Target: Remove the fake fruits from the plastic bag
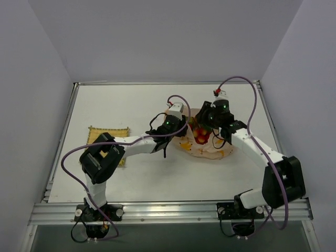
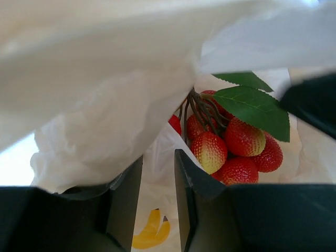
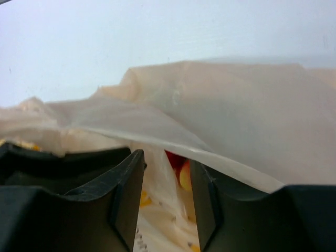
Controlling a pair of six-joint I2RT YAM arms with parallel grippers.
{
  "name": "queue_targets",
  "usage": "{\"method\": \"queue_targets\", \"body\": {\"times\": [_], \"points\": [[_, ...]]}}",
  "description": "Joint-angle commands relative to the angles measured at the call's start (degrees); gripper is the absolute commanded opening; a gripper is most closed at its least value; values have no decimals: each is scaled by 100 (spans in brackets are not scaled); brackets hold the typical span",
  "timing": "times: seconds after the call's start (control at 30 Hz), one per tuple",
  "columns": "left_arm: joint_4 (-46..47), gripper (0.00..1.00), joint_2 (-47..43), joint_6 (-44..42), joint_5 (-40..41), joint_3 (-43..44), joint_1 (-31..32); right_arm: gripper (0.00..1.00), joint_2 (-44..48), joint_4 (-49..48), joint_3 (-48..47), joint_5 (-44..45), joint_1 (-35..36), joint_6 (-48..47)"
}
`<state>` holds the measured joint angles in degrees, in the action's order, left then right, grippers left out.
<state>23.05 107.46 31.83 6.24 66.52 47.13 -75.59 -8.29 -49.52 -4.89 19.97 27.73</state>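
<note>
- Top view: finds left gripper and right gripper facing each other over the plastic bag; puts the fake fruits between the two, inside the bag; leaves a yellow mat well behind the left gripper, beside its arm
- Left wrist: shows jaws narrowly parted, nothing clearly pinched; places red berry bunch with green leaves just ahead and right of the fingers, bag film draped above and left, a banana print low in the gap
- Right wrist: shows jaws narrowly parted, bag rim crossing just ahead of them, no clear pinch; glimpses red and yellow of the fake fruits just beyond the gap, under the film
</note>
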Motion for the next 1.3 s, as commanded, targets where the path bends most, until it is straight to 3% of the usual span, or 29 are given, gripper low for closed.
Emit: {"method": "queue_targets", "body": {"times": [0.0,0.1,0.27,0.47,0.8,0.97,1.27], "points": [[-19,29,-295,-125,35,151,6,36,-709,-489,-663,215,-1,-232],[-177,29,-436,-151,35,89,24,34,-1167,-690,-963,646,-36,-250],[-336,35,-936,-116,97,-113,147,27,-1476,-998,-1095,612,-54,-75],[-591,29,-991,322,132,176,340,26,-1318,-1165,-841,655,-54,119],[-846,29,257,807,465,1494,253,49,130,-727,-59,691,16,382],[-811,43,855,781,545,2031,130,49,922,-411,495,980,77,593],[-881,49,1277,631,896,2453,68,47,2223,485,1005,1006,306,708]]}}
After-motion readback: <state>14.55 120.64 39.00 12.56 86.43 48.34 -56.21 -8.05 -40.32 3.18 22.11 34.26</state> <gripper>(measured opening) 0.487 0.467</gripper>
